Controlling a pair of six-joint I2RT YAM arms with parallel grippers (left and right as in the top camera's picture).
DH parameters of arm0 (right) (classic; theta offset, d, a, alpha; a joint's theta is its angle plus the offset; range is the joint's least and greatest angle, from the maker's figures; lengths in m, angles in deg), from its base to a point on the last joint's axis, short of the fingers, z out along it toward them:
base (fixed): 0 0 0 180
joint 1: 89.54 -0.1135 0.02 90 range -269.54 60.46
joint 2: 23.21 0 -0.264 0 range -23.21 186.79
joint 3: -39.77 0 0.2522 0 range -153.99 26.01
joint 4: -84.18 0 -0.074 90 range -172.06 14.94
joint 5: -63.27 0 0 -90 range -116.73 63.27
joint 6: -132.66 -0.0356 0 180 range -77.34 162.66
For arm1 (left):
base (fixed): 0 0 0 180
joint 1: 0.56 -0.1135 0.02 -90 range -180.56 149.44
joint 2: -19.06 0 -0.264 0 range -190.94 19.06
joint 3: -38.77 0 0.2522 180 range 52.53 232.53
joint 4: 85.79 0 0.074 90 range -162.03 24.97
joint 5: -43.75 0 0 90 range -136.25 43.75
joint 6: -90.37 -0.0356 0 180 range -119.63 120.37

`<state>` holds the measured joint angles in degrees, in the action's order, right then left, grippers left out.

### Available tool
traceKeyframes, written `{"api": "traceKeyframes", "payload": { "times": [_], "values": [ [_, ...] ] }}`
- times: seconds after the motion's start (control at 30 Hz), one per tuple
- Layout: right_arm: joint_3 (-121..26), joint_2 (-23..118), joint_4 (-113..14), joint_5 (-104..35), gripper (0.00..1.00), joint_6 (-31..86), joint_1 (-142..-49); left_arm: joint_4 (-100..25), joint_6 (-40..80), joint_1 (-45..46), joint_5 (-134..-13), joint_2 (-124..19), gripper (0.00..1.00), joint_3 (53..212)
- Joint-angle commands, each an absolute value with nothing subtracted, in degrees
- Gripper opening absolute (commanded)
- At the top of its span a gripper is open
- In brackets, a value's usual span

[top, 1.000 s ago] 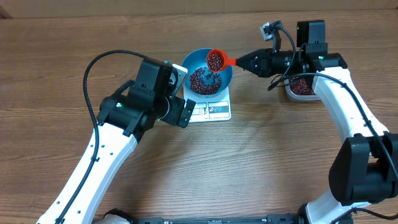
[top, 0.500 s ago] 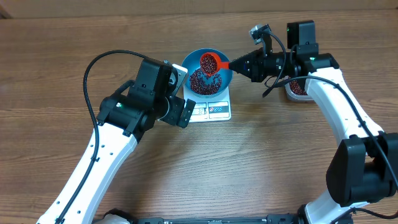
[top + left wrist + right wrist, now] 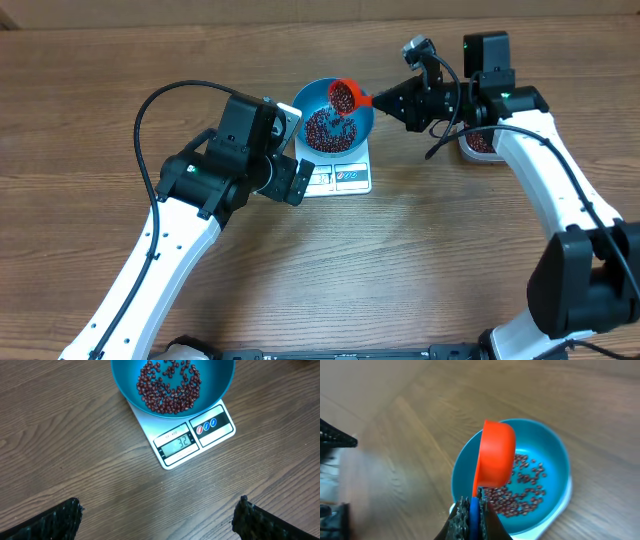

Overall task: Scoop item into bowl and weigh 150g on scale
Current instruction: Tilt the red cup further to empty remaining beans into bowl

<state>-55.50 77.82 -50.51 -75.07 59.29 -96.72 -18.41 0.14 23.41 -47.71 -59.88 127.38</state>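
Note:
The blue bowl stands on the white scale, with a loose heap of red-brown beans inside. My right gripper is shut on the blue handle of an orange scoop, which is tipped on its side above the bowl's far right part. From the right wrist the scoop hangs over the beans and the bowl's rim. My left gripper stands open over bare wood, left of the scale, whose display reads 32.
A clear tub with more beans sits at the right, partly under my right arm. The left arm's black cable loops over the table at the left. Wooden tabletop surrounds the scale.
My right gripper kept the scoop over the bowl and turned it a little. The left arm has not moved.

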Motion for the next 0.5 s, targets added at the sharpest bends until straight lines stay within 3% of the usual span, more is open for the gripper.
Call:
{"api": "traceKeyframes", "payload": {
  "times": [0.0,0.47],
  "values": [
    [-55.48,73.93,-50.90,-71.72,0.04,61.19,-96.99,-18.49,-0.96,23.48,-47.51,-60.34,1.00,128.14],
    [-55.48,72.97,-48.76,-71.07,0.04,61.19,-97.01,-18.47,-0.96,23.45,-47.51,-60.34,1.00,128.14]
  ]
}}
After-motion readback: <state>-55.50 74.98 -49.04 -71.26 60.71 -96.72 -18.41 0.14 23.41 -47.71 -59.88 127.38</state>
